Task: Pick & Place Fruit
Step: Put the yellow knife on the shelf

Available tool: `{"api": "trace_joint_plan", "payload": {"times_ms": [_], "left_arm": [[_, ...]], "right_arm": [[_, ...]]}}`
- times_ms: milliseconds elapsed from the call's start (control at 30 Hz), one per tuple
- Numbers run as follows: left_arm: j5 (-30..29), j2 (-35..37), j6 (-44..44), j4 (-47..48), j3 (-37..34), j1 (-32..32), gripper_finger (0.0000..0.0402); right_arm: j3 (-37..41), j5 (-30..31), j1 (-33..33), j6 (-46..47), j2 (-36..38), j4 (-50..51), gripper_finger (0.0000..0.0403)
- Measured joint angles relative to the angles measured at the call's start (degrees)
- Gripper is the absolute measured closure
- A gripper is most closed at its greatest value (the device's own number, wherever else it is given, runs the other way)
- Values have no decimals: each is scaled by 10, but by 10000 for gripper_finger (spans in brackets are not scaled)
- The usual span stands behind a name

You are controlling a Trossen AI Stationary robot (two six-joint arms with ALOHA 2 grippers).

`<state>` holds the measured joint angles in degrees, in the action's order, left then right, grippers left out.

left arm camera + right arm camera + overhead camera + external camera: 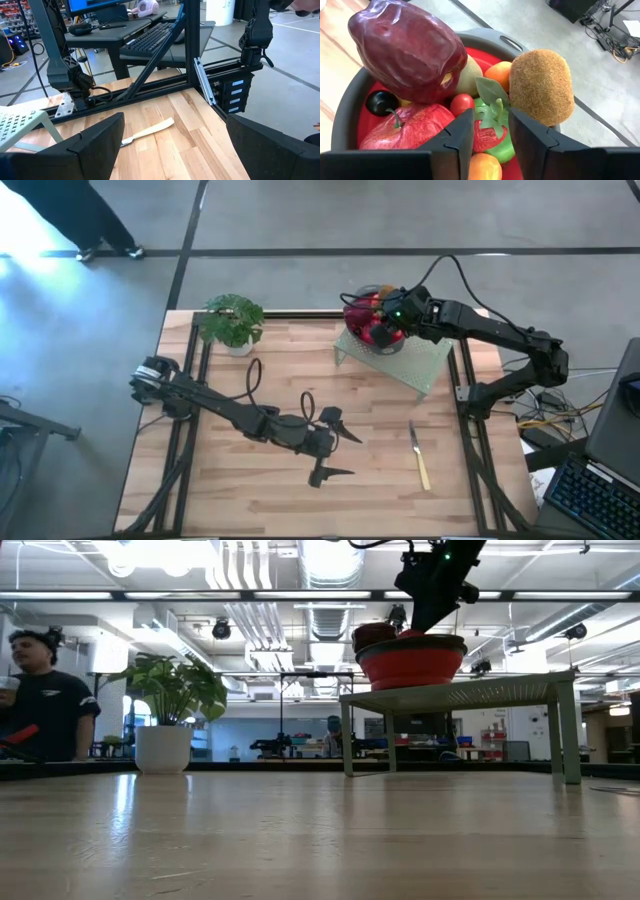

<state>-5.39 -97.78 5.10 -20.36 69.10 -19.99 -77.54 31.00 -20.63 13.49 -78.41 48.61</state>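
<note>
Apparently most of the work is behind us: the red bowl (375,330), sitting on the pale perforated stand (420,365) in the upper middle of the high view, is heaped with fruit, and we see no fruit loose on the table (260,490). In the right wrist view the bowl holds a maroon plum-like piece (407,50), a brown kiwi (540,85), a red apple (410,130), a strawberry (487,132) and small orange ones (497,74).

Our right gripper (490,137) hangs over that pile, fingers a little apart with the strawberry showing between them; we cannot tell whether they touch it. We judge this a drop-off nearly done.

Our left gripper (335,448) waits low in the middle of the high view, fingers wide apart and holding nothing.

Around us: a potted plant (232,320) at upper left, a pale-handled knife (420,460) at lower right, a person (45,700) at the far left of the low view. Nothing blocks the bowl.
</note>
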Motion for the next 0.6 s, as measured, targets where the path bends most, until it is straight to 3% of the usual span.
{"api": "trace_joint_plan", "payload": {"times_ms": [333, 600], "left_arm": [[0, 0, 0, 0, 0, 0, 46], [0, 0, 0, 0, 0, 0, 46]], "right_arm": [[-23, -10, 2, 0, 0, 23, 255], [-77, -43, 34, 46, 1, 109, 267]]}}
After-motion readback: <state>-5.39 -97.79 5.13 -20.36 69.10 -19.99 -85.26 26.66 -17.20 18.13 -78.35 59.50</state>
